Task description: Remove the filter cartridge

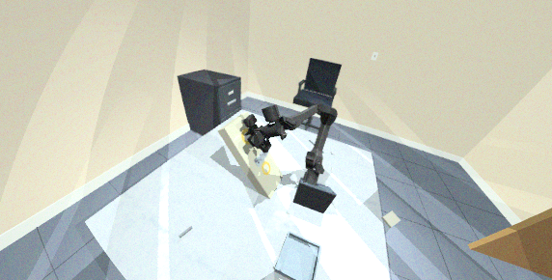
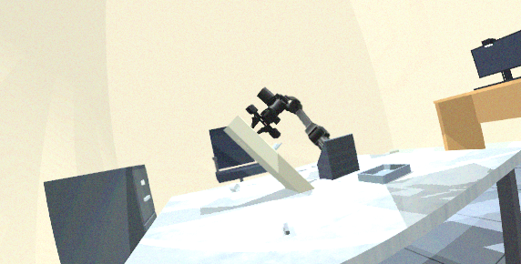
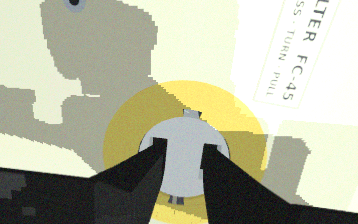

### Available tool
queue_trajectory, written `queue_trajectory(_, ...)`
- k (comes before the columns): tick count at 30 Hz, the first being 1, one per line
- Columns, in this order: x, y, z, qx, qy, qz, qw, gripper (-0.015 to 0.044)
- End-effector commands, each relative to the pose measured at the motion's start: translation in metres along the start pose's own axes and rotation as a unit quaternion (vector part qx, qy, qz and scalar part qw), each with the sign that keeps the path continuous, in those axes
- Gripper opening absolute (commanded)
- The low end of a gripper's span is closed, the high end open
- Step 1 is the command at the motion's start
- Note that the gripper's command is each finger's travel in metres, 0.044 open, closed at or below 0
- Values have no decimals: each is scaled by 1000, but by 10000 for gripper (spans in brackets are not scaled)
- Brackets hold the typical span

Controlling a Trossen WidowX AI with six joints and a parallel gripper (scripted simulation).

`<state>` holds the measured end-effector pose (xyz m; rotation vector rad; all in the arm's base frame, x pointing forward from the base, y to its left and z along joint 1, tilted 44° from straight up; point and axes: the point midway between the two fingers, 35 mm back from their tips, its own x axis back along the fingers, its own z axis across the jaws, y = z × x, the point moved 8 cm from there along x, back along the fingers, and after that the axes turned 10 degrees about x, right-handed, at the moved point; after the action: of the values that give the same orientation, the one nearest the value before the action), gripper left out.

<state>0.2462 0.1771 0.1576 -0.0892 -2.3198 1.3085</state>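
The round grey filter cartridge [image 3: 185,129] sits in a yellow ring [image 3: 125,142] on the tilted cream service panel [image 1: 251,159]. In the wrist view my gripper [image 3: 185,151] is pressed against the cartridge face. Its two dark fingers stand narrowly apart, with their tips at the two slots and the strip of face showing between them. A small tab shows at the cartridge's top edge. In the top and exterior views the gripper [image 1: 252,133] [image 2: 260,122] meets the upper part of the panel [image 2: 266,159]. The cartridge looks flush with the panel.
A second yellow ring [image 1: 265,167] sits lower on the panel. A label [image 3: 295,55] reads "turn, pull". The grey tray [image 1: 297,258] [image 2: 383,172] lies on the table near the arm's base [image 1: 315,196]. A small loose piece [image 1: 185,232] lies on the table. A filing cabinet [image 1: 209,98] and a chair [image 1: 318,85] stand behind.
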Motion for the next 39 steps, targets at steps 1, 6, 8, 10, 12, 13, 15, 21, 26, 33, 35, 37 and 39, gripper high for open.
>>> queue_trajectory(1, 0, 0, 0, 0, 0, 0, 1000, 92)
queue_trajectory(6, 0, 0, 0, 0, 0, 0, 1000, 59)
queue_trajectory(8, 0, 0, 0, 0, 0, 0, 1000, 45)
queue_trajectory(10, 0, 0, 0, 0, 0, 0, 1000, 12)
queue_trajectory(12, 0, 0, 0, 0, 0, 0, 1000, 0)
queue_trajectory(13, 0, 0, 0, -3, 0, 0, 1000, 0)
queue_trajectory(15, -3, 0, 1, -26, 2, -2, 1000, 0)
queue_trajectory(21, -6, 0, 2, -118, 4, -3, 993, 0)
queue_trajectory(26, -6, 0, 2, -201, 5, -3, 980, 0)
queue_trajectory(33, -7, 0, 2, -317, 5, -2, 948, 0)
queue_trajectory(35, -7, 0, 2, -350, 5, -2, 937, 0)
queue_trajectory(37, -7, 0, 2, -382, 5, -2, 924, 0)
queue_trajectory(39, -7, 0, 2, -414, 5, -2, 910, 0)
